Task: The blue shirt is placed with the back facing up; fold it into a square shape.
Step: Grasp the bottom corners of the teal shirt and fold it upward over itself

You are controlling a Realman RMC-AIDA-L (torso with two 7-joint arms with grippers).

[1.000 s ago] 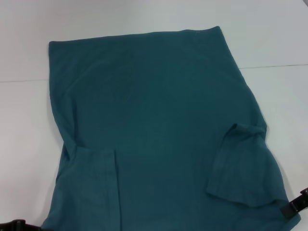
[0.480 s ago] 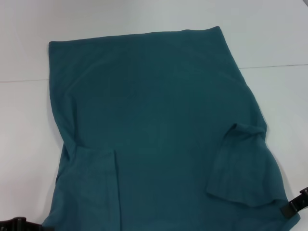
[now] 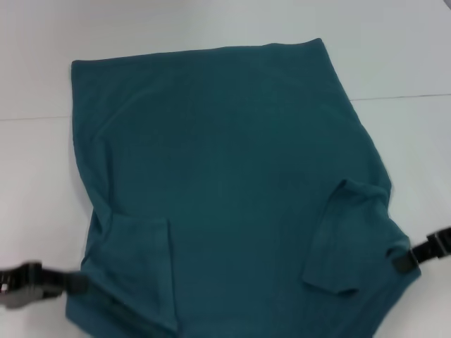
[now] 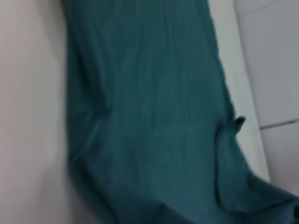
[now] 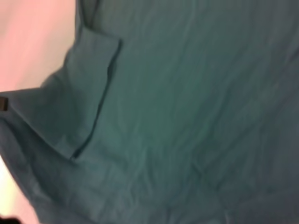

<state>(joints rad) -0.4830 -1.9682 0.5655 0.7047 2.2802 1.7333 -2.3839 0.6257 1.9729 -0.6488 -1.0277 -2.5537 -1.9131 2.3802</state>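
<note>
The blue shirt point(image 3: 225, 155) lies back up on the white table point(image 3: 394, 49), hem at the far side. Both short sleeves are folded inward, the left sleeve point(image 3: 141, 267) and the right sleeve point(image 3: 349, 239) resting on the back. My left gripper point(image 3: 76, 283) is shut on the shirt's near left corner. My right gripper point(image 3: 400, 260) is shut on the near right corner. The near edge is raised off the table between them. The left wrist view shows the blue shirt point(image 4: 149, 116) stretching away, and the right wrist view is filled by the blue shirt point(image 5: 187, 93).
White table surface surrounds the shirt on the left, right and far sides. A thin seam point(image 3: 409, 96) runs across the table behind the shirt's upper part.
Both grippers have moved up and inward from the bottom corners of the head view, carrying the shirt's near corners with them. The near edge has lifted and drawn in.
</note>
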